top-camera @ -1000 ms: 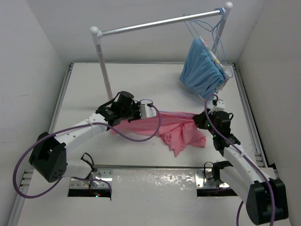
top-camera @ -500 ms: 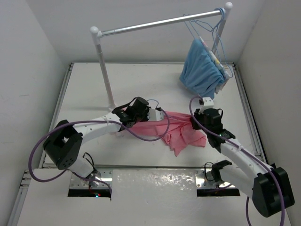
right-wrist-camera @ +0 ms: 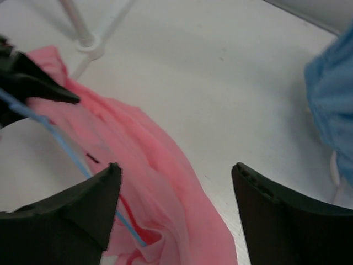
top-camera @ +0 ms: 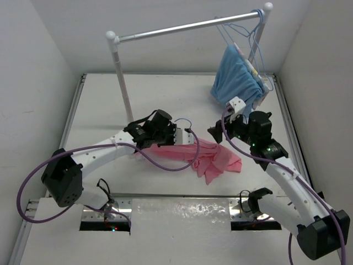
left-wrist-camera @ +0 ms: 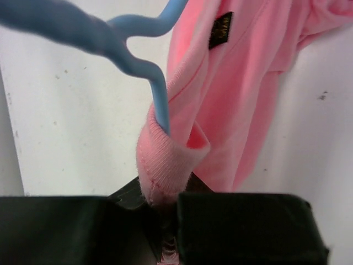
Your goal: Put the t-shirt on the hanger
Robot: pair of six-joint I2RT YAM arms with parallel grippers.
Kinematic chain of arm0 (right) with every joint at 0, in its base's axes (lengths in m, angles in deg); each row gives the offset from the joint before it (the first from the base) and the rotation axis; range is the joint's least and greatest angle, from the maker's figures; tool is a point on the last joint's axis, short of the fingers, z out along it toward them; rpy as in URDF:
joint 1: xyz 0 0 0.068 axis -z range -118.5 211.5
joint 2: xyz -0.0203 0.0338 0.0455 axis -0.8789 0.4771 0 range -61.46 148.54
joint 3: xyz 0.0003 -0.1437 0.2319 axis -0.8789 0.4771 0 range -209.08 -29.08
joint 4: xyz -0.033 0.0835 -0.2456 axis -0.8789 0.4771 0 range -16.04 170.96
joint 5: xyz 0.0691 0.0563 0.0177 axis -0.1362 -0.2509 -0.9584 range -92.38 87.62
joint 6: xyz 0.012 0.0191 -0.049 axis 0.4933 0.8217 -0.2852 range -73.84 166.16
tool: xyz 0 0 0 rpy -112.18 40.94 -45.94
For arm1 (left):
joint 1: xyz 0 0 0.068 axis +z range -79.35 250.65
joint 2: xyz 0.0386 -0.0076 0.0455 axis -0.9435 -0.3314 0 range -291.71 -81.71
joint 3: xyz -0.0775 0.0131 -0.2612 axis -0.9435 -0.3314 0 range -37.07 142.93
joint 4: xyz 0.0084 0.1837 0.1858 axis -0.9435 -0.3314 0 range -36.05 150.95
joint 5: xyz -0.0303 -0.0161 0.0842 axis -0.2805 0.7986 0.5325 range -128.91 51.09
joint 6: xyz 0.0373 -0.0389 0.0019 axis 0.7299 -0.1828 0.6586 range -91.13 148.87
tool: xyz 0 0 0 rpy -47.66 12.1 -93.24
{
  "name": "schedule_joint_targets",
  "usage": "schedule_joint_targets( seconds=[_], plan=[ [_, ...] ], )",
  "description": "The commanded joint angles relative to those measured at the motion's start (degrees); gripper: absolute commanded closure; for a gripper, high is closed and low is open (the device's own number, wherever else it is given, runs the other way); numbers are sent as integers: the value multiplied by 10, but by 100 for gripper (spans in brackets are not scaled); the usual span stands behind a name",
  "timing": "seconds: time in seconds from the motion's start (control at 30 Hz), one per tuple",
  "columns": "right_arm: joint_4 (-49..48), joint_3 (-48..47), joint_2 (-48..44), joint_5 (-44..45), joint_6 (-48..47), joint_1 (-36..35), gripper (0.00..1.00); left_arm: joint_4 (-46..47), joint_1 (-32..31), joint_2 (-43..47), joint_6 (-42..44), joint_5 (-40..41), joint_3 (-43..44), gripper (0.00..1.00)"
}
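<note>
One t-shirt (left-wrist-camera: 237, 94) collar fold in left tool (left-wrist-camera: 165, 223), hanger (left-wrist-camera: 160, 105) threaded inside

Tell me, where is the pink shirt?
In the top view, the shirt lies on the middle of the table, its collar pinched in the left gripper, with the open right gripper hovering over it.

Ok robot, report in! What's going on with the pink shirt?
Left gripper shut on salmon-pink cotton t-shirt, at collar. Thin light-blue wire hanger poking into collar. Right gripper open, empty, over shirt.
</note>
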Motion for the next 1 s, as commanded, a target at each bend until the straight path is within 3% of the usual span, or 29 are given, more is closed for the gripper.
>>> schedule_joint_targets(
  seconds=[0.0, 0.2, 0.4, 0.47, 0.53, 0.57, 0.63, 0.67, 0.7, 0.97],
  plan=[
    [7, -11, 3, -137, -37, -18, 28, -13, -3, 26, -6, -53, 31, 100],
    [-44, -13, 56, -257, -45, -52, 46, -32, -3, 27, -13, -92, 52, 100],
    [-101, 4, 97, -241, -24, -86, 45, -32, -3, 27, -13, -92, 51, 100],
    [-147, 16, 110, -203, 0, -86, 50, -38, -3, 29, -14, -98, 55, 100],
    [-172, 27, 120, -172, 13, -86, 59, -45, -1, 32, -16, -121, 60, 100],
    [-185, 29, 129, -165, 20, -86, 70, -52, 1, 33, -16, -135, 70, 100],
    [-183, 31, 133, -161, 21, -87, 83, -80, 14, 36, -15, -178, 86, 100],
    [-174, 31, 130, -156, 19, -86, 96, -97, 19, 35, -15, -191, 104, 100],
    [-168, 35, 125, -147, 16, -85, 100, -103, 30, 34, -18, -205, 113, 100],
    [-108, 68, 20, -64, -12, -85, 100, -109, 71, 44, -20, -197, 114, 100]
  ],
)
